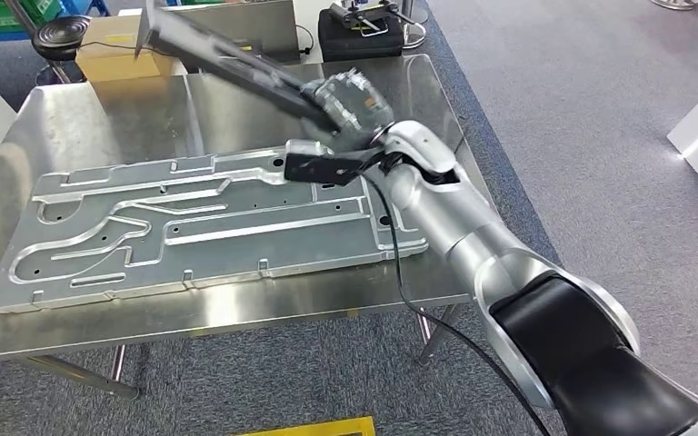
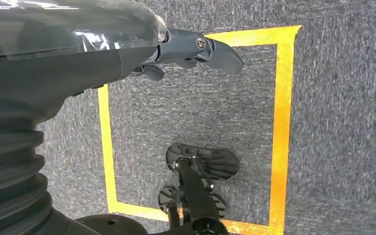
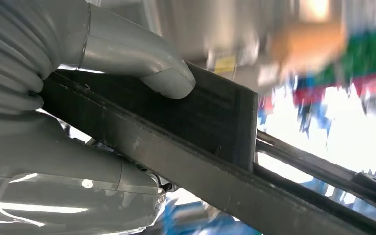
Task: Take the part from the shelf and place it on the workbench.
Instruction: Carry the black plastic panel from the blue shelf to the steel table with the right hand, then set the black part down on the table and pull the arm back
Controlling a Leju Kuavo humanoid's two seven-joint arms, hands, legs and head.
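A big machined aluminium plate (image 1: 209, 222) lies flat across the middle of the frame, a cardboard box (image 1: 118, 50) sits upper left, a black case (image 1: 363, 32) top centre, yellow floor tape (image 2: 281, 137) below.

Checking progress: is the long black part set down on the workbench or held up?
Held up: the right hand grips the black part, slanting above the workbench.

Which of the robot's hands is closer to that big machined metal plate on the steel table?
Right. The right hand holds a long dark part above the plate; the left hand hangs over the floor.
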